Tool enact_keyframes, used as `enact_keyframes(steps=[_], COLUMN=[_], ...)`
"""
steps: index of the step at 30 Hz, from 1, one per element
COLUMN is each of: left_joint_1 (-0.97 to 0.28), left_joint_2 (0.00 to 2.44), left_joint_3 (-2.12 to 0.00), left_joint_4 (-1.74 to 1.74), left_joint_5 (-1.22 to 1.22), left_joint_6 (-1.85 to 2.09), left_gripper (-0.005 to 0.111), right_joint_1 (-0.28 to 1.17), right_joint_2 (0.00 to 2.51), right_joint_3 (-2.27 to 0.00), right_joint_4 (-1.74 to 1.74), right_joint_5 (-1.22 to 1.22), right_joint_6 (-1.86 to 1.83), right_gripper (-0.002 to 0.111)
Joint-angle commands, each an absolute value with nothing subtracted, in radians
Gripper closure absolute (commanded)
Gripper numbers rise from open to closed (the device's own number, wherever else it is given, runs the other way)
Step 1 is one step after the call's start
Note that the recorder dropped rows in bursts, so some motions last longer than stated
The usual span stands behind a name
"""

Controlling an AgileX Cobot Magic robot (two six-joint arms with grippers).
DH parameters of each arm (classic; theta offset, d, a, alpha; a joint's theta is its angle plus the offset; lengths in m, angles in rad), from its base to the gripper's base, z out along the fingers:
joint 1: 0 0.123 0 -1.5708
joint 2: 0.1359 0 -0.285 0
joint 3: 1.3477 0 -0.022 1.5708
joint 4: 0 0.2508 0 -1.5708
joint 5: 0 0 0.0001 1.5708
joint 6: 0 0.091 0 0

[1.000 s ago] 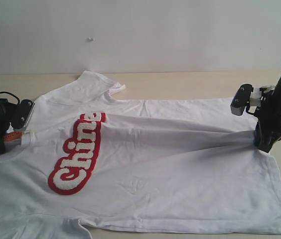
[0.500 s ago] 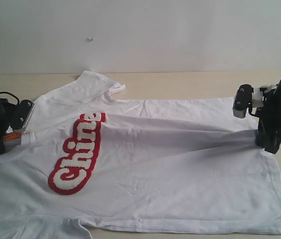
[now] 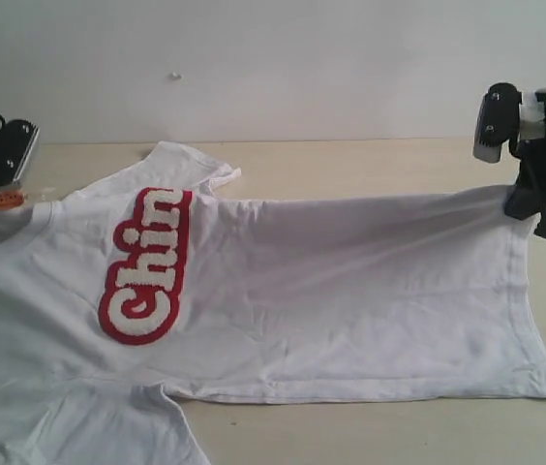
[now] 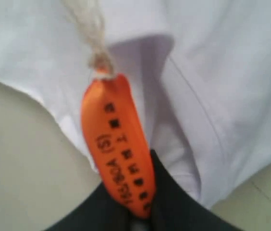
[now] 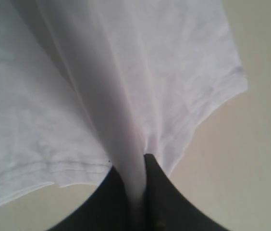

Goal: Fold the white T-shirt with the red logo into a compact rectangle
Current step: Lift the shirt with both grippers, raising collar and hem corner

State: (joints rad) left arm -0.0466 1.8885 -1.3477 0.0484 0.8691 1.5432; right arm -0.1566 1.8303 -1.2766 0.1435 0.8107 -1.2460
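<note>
You see the white T-shirt (image 3: 350, 291) stretched between both arms over the table (image 3: 370, 160), with the red logo (image 3: 145, 266) face up toward the left arm. Your left gripper (image 4: 135, 214) is pinched tight on the collar at the orange tag (image 4: 118, 149). Your right gripper (image 5: 136, 192) is clamped on a fold partway along the hem, fingers pointing down.

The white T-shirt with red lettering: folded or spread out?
Mid-fold: the wrinkled white cotton T-shirt hangs from a ridge pinched by the left gripper and right gripper, red logo cut at "Chin".
</note>
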Motion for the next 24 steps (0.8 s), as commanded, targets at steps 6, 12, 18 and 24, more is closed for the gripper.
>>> enact_keyframes(steps=[6, 12, 18, 24], left_joint_1=[-0.044, -0.044, -0.044, -0.044], left_joint_2=[1.735, 1.648, 1.536, 1.452], left_joint_3=[-1.462, -1.530, -1.534, -1.534], left_joint_4=[0.033, 0.033, 0.029, 0.000], left_joint_5=[0.966, 1.001, 0.920, 0.836], left_joint_6=[1.543, 1.530, 1.435, 1.409], left_gripper=[0.107, 0.107, 0.107, 0.107], right_joint_1=[-0.162, -0.162, -0.162, -0.162], right_joint_2=[1.650, 1.554, 1.439, 1.399], right_joint_3=[-1.414, -1.480, -1.482, -1.482], right_joint_4=[0.188, 0.190, 0.188, 0.216], right_joint_5=[0.994, 1.065, 1.070, 1.051], right_joint_6=[-1.293, -1.288, -1.288, -1.288], right_gripper=[0.108, 0.108, 0.108, 0.108])
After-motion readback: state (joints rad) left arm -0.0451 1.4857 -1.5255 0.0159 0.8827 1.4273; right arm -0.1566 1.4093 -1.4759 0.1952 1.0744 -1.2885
